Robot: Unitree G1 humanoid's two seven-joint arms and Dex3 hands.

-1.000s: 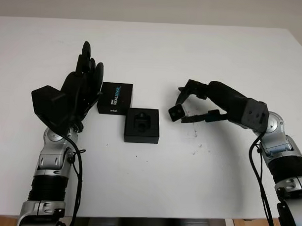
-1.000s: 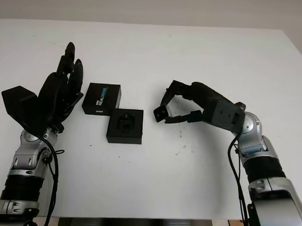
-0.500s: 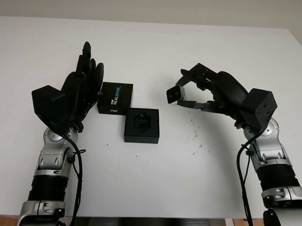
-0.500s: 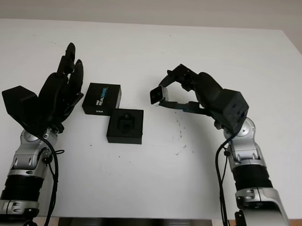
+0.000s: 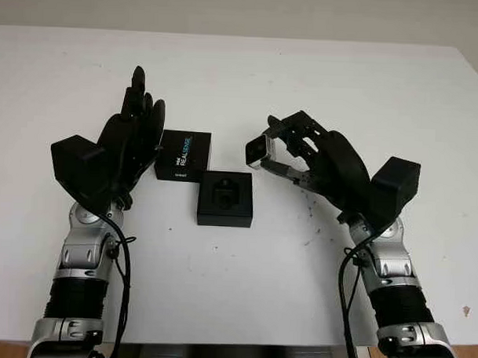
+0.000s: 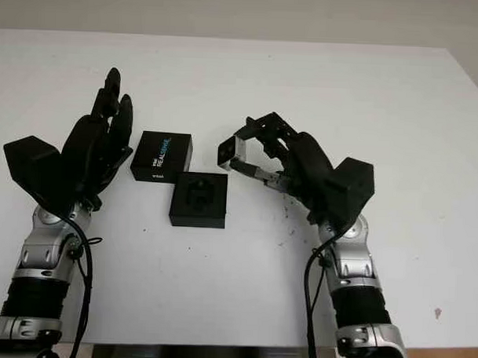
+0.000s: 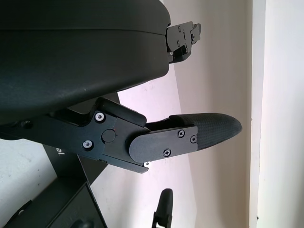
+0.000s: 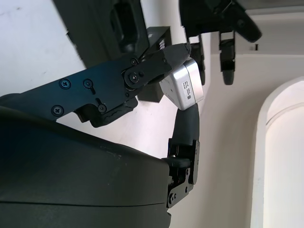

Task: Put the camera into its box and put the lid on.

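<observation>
Silver camera [image 5: 258,151] gripped in the right robot hand [image 5: 303,154] hovers beside the box [image 5: 225,198], next needing lowering into its recess; left robot hand [image 5: 130,140] open by the lid [image 5: 183,155]

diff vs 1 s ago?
The right hand, shut on the camera, lifted it higher and carried it left toward the open box; not yet in. Box, lid and raised open left hand unchanged.

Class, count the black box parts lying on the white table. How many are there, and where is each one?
2. The printed lid lies beside the open left hand; the box base sits in front of it, touching its corner.
</observation>
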